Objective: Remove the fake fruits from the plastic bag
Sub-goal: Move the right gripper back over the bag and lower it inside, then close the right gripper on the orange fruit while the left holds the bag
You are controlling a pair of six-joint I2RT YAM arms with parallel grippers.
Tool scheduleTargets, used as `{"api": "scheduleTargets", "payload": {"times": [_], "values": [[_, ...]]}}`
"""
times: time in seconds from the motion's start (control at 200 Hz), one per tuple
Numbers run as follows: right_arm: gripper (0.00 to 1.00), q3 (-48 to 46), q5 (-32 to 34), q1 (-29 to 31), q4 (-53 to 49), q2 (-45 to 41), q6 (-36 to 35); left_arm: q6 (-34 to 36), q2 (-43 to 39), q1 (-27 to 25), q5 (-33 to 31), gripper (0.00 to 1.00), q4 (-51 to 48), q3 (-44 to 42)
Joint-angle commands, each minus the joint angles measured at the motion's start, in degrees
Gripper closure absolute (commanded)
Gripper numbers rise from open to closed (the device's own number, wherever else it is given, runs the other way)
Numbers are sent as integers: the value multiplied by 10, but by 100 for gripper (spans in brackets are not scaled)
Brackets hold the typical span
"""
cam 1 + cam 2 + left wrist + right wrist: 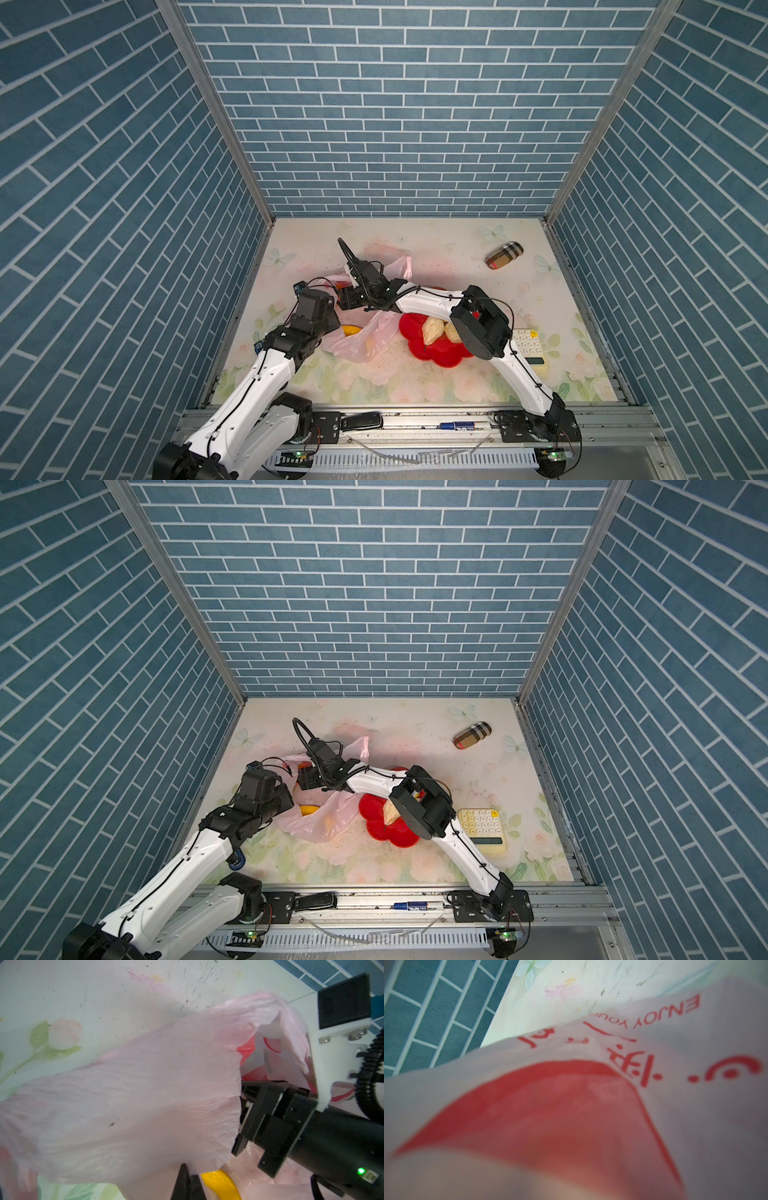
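Plastic bag [365, 338] just beside the red dish [440, 359], on the dish's left-arm side, crumpled, edge to edge with the rim; cannot tell whether touching. Film raised like a tent at the end farther from the dish, mouth turned toward the right arm.

Left gripper [188, 1183] clenched on a fold of that film, seen only in the left wrist view and cut off there by the frame edge. Buried under its own wrist in both top views.

Right gripper [249, 1113] pushed into the bag mouth from over the dish, fingers swallowed by the film. Cannot tell whether spread or closed, nor whether anything is held.

Right wrist view filled with blurred film: red print [675, 1012], upside down, starting ENJOY, and a big red patch [550, 1115]. Cannot tell whether print or fruit.

Yellow fruit [220, 1185] between the bag's layers by the left gripper's tips, mostly covered. Only a yellow-orange spot [351, 331] in a top view, on the bag's side away from the dish.

Small red-orange bit [305, 765] at the bag mouth, too small to name.

Two cream fruits [432, 330] in the dish, out of the bag, one partly hidden under the right arm's elbow.

Cream keypad [482, 825] on the dish's other side, partly under the same arm.

Checked case [504, 255] well beyond the dish, toward the back wall.
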Motion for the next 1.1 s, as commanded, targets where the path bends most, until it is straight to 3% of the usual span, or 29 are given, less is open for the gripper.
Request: {"api": "scheduleTargets", "payload": {"times": [0.0,0.795,1.095], "values": [[28,-1,-7,2,64,10,30,8,-3,3,6,95,1,6],[26,98,58,2,25,91,79,17,6,3,36,95,25,0],[31,126,82,2,-7,114,94,24,3,3,33,95,15,8]]}}
